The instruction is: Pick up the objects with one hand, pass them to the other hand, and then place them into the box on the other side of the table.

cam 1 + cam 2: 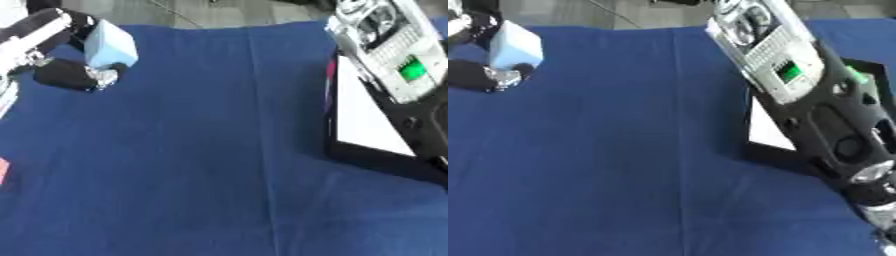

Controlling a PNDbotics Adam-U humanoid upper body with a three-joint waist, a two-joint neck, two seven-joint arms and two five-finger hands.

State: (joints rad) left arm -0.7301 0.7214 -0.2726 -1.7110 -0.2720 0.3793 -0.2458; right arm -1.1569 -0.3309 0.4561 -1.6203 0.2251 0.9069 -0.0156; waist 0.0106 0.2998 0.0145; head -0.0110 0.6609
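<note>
Left hand: fingers curled round pale blue block, far-left of the box.
Right hand: out of view, state unknown; forearm seemingly over box.
Handover: block well left of box.

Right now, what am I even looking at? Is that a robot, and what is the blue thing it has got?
Yes, it is a robot about a person's size. Both pictures come from the two eyes in its head, looking down at a table under a dark blue cloth. At the upper left its left hand has its fingers curled round a light blue block, lifted off the cloth. The long black and silver thing on the right is its right arm, with a little green light on it; that hand can't be made out, so there is no reading what it is doing. Under that arm sits a black box with a white inside.
</note>
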